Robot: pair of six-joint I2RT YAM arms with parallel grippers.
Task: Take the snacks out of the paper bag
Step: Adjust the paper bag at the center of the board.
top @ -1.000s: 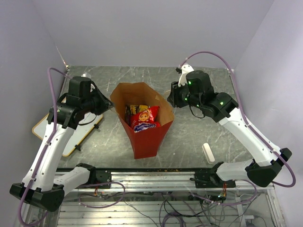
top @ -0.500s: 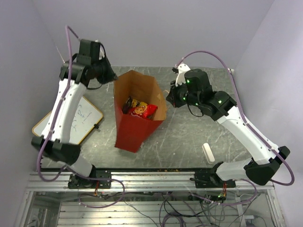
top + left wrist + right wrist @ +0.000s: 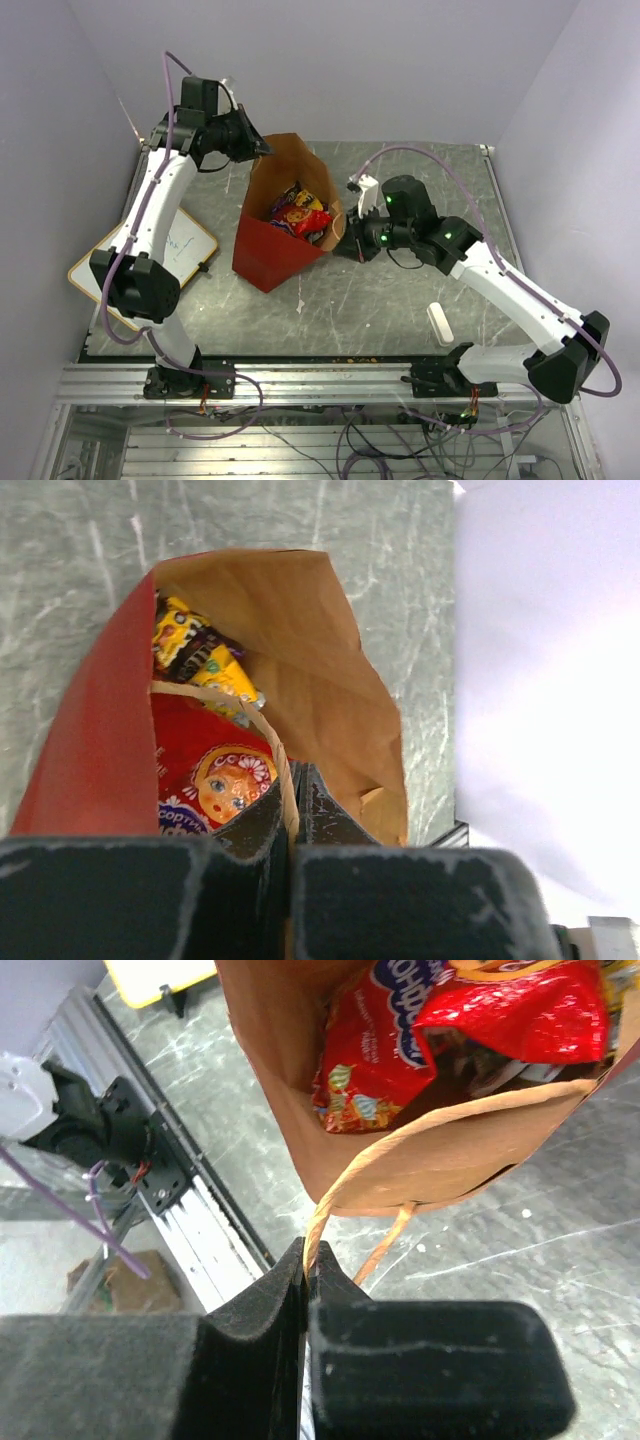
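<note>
Doll face on red packet [image 3: 205, 765] in paper bag [image 3: 90, 750]

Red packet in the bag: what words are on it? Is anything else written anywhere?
"...сорти": small white letters on the packet in the bag, left wrist view; the word is cut off.
Big white letters on the packet's blue band, right wrist view: cut off, cannot be read for sure.
Whiteboard: handwriting, too blurred to read.
Yellow wrappers: print too small to read.
</note>
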